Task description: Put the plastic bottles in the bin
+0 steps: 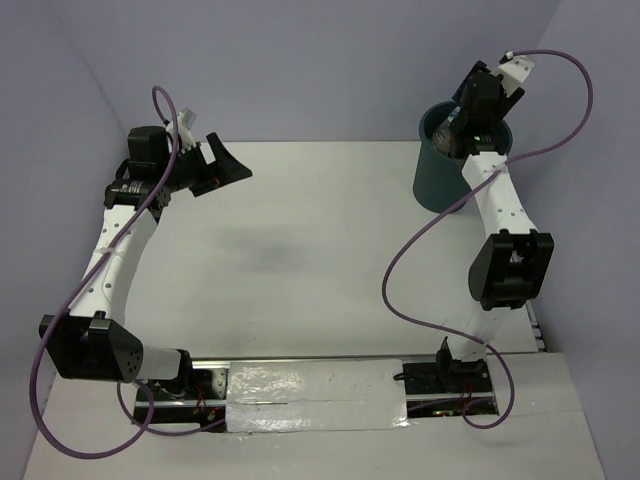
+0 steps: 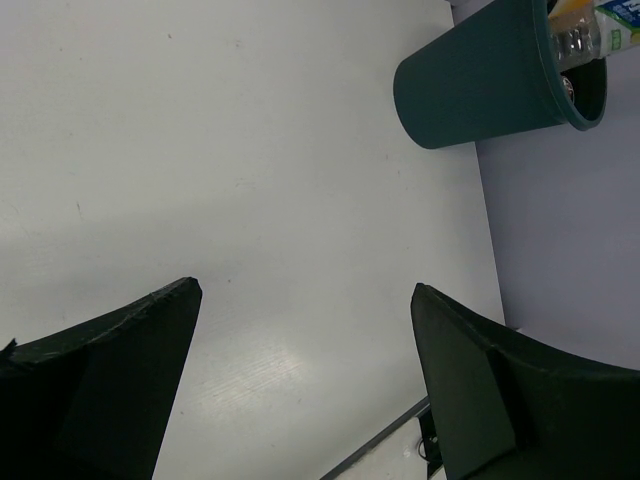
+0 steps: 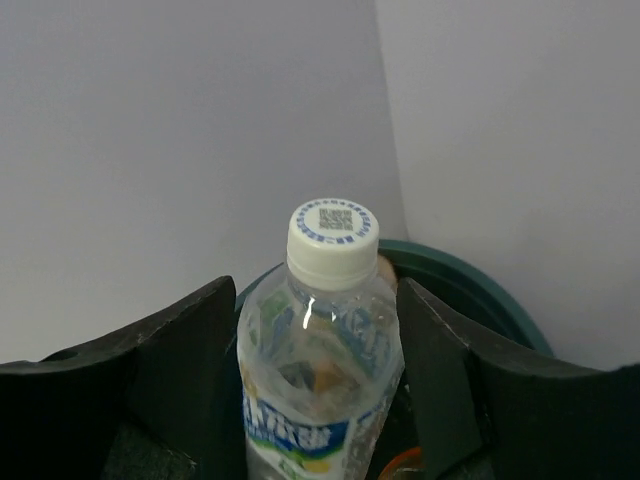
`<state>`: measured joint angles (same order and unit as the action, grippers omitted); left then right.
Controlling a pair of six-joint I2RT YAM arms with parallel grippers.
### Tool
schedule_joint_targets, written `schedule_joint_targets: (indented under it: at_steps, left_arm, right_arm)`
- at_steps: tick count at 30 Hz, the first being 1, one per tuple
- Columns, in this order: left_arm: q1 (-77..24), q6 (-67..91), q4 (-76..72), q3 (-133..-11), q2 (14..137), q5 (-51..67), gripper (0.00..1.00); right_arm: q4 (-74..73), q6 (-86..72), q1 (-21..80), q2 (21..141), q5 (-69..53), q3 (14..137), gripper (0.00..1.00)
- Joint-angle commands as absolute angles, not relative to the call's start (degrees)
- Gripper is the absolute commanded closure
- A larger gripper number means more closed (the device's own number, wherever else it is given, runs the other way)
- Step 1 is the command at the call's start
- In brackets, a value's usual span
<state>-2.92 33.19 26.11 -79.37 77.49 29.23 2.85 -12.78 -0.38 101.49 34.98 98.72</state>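
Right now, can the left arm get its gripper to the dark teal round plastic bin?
Perhaps its outside wall only. Nothing on the white table blocks the open left gripper, but the right gripper holds a clear blue-labelled bottle over the mouth of the teal bin.

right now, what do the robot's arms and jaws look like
The left arm and right arm have white hole-dotted links and black joint housings. A thin purple cable loops along each. The jaws are matte black, broad and wedge-shaped, no markings visible.
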Motion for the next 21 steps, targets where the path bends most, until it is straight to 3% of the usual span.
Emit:
schedule_joint_targets:
  at_steps: [1,9,16,18,21]
  left_arm:
    - [-2.64,32.43,24.79,-79.98,77.52,30.50,0.01]
    - [-2.64,31.82,25.22,-79.81,76.91,30.59,0.01]
    - [-2.64,31.73,25.14,-79.63,76.99,30.67,0.01]
    - [-2.64,31.55,25.22,-79.80,77.08,30.59,0.01]
    - [-2.64,31.64,25.23,-79.72,77.17,30.59,0.01]
  right_arm:
    - [3.34,-11.87,2.02,99.32,32.25,98.35,0.27]
    - [3.78,-10.02,3.78,98.09,32.69,99.49,0.29]
    - [6.06,-10.37,3.78,96.25,33.75,95.37,0.62]
    - [7.12,-10.55,3.78,95.63,34.01,93.43,0.69]
    - [8.78,-11.42,3.78,94.14,34.28,90.54,0.70]
